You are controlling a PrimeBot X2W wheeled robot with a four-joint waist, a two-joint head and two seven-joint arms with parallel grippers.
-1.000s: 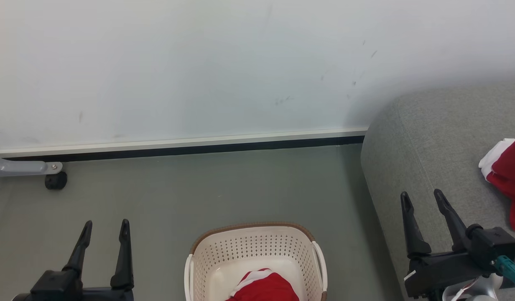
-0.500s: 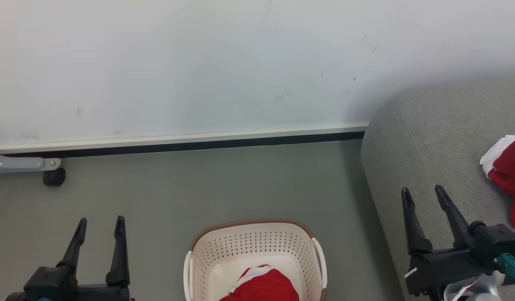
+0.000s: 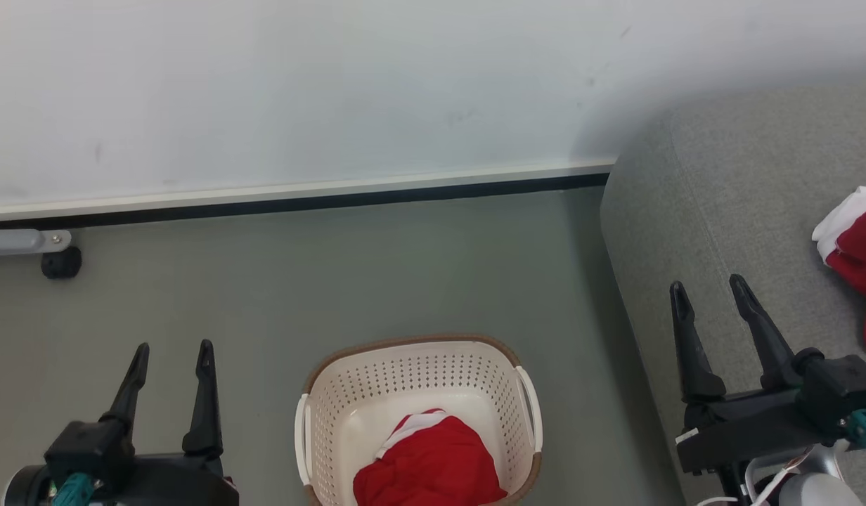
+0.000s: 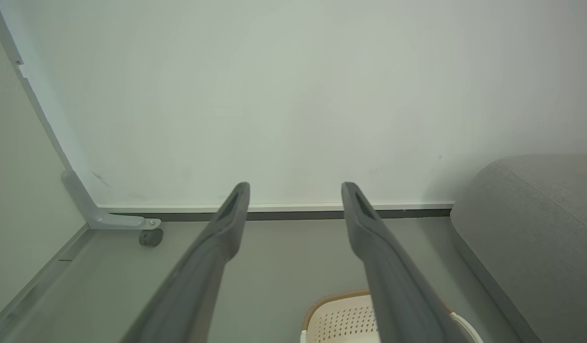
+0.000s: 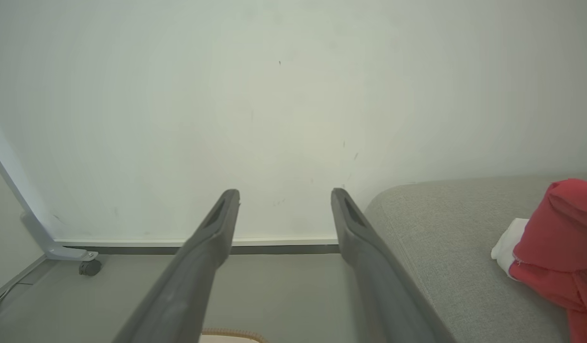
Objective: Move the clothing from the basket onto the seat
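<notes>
A red garment with a white edge lies bunched on the bottom of the basket, towards its near side; a second red garment lies on the seat, which stands near the basket, to its right. The left claw hangs to the left of the basket, over the bare floor, fingers spread and holding nothing. The right claw hangs to the right of the basket, over the seat's edge, likewise spread and empty. Neither is over the basket yet, so one piece looks delivered and one is left to fetch. Risks, as I judge them: the basket looks light and stands free, so a finger catching its rim could tip it or push it away; a pinch on only the top fold may let the cloth slip out during the lift; a trailing end could snag on the rim and drag the basket along; a fingertip could catch in one of the wall holes
</notes>
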